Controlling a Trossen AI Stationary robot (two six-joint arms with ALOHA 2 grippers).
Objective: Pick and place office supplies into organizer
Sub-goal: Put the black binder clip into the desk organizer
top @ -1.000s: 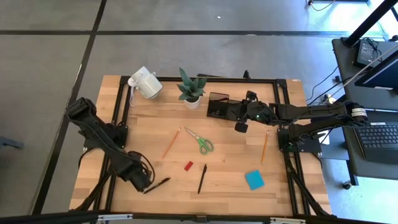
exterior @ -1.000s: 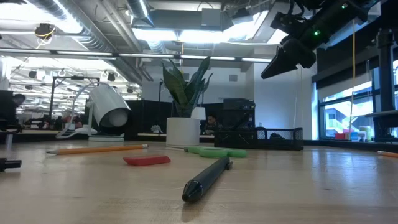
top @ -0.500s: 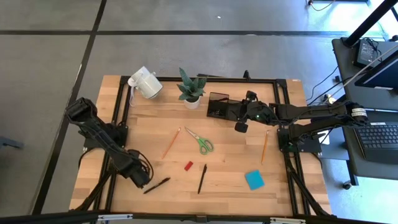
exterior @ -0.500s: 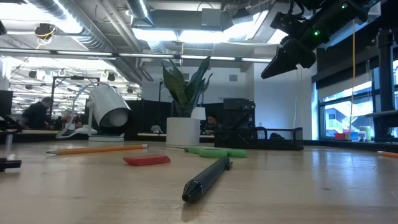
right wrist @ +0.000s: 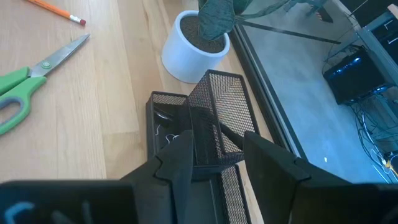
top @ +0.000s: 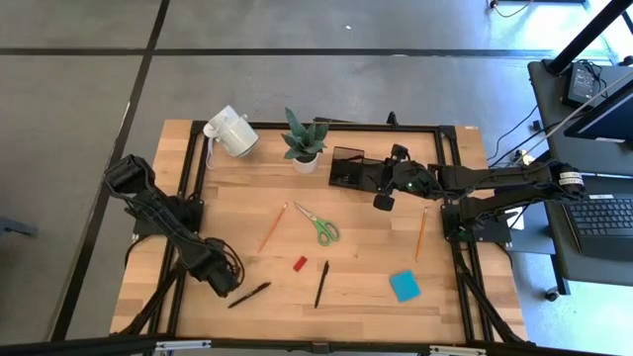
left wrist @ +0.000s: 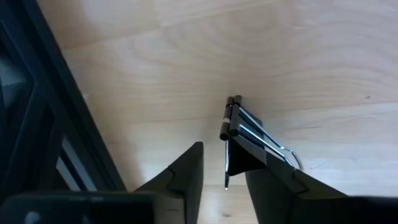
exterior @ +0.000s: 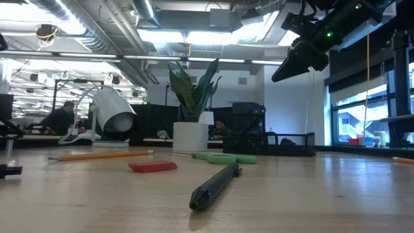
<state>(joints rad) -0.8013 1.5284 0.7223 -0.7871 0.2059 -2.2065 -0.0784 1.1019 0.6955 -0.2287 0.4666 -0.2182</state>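
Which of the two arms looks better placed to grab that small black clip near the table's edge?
The left. Its claw hangs right above the black binder clip, fingers open either side of it. The right claw hovers far across the table by the organizer.

No text, label, brand or number can be read anywhere.

— Floor? 
— Grey floor (top: 346,89) with dark seam lines, upper frame in the high view. 
— Ceiling and light? 
— Exposed ducts (exterior: 97,26), bright ceiling panels (exterior: 194,35); windows (exterior: 362,110) at right in the low view.
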